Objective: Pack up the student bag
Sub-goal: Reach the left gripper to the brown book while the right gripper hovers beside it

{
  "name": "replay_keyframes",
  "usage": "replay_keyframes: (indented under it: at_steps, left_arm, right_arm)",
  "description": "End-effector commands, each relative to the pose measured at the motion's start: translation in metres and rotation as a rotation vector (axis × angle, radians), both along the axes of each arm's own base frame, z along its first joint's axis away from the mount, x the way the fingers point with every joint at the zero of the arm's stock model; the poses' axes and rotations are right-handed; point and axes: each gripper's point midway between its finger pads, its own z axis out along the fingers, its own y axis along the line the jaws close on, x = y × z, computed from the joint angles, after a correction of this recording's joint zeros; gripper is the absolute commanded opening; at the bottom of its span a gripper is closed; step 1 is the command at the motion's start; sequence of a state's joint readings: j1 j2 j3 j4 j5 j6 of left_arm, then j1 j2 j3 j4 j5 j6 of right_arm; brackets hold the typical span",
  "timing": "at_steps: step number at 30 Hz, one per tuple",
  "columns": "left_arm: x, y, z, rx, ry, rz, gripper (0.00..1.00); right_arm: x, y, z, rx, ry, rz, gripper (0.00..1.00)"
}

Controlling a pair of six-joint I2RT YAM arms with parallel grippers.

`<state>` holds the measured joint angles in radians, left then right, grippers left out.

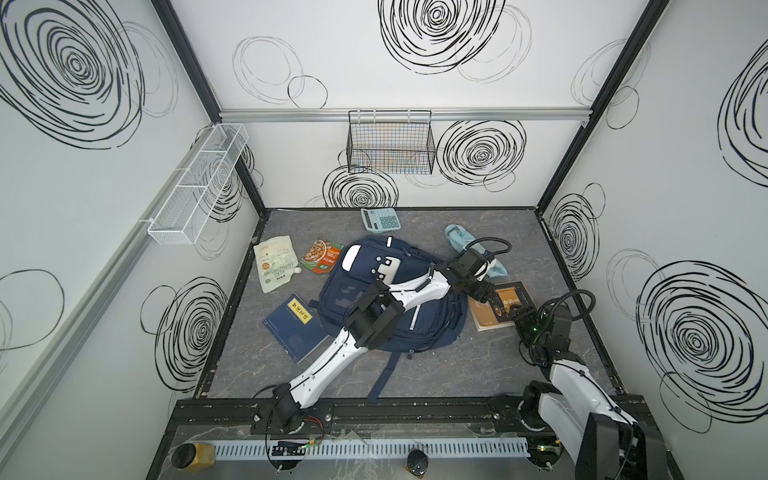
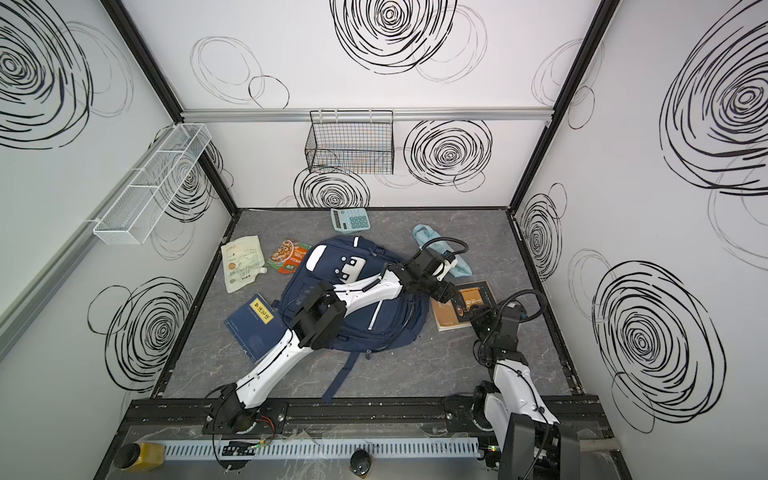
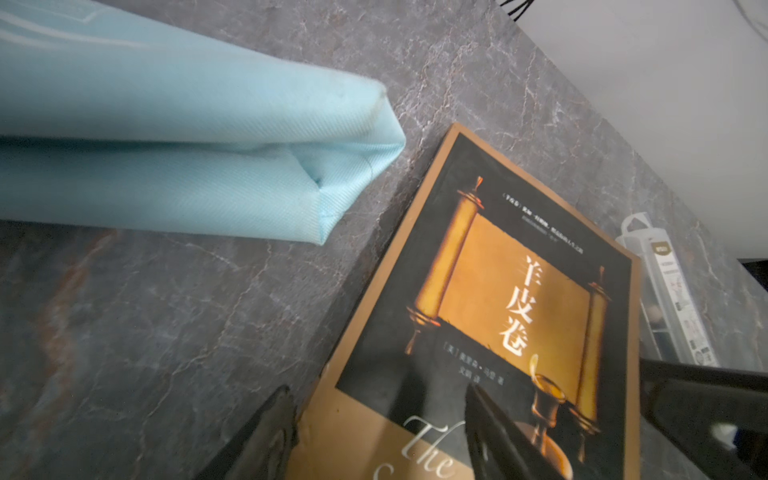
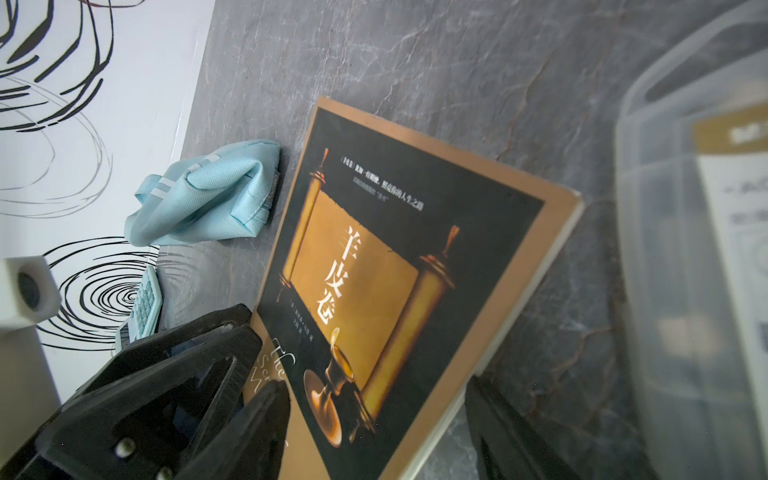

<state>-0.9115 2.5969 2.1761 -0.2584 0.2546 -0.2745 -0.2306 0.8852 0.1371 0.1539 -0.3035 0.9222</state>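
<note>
The student bag lies centre frame on the desk in both top views. Right of it, the left end effector and right end effector hang wide and empty over the brown book. Picking it up likely means pinching an edge.

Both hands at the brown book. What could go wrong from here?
The left hand and right hand stand open at the same book, close together: they may collide.
The book lies flat, so closing may just push it toward the blue pouch.
The left arm crosses the bag and may snag it.
</note>
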Motion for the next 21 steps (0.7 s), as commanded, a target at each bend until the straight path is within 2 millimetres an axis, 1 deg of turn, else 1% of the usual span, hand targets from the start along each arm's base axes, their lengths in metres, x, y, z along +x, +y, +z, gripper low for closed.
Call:
replay_keyframes:
  at_steps: [1, 8, 15, 21]
  left_arm:
    - [-0.046, 0.023, -0.062, 0.147, 0.206, -0.036, 0.68]
    - [-0.049, 0.027, -0.068, 0.162, 0.213, -0.044, 0.68]
    - [-0.049, 0.026, -0.069, 0.129, 0.257, -0.043, 0.68]
    - [-0.057, 0.026, -0.077, 0.122, 0.307, -0.05, 0.67]
  right_arm:
    - [0.01, 0.004, 0.017, 0.001, -0.051, 0.037, 0.71]
    - [0.01, 0.008, 0.018, 0.015, -0.056, 0.058, 0.7]
    - [0.012, 0.003, 0.021, -0.024, -0.084, 0.05, 0.7]
    - [0.015, 0.004, 0.025, -0.001, -0.13, 0.048, 0.68]
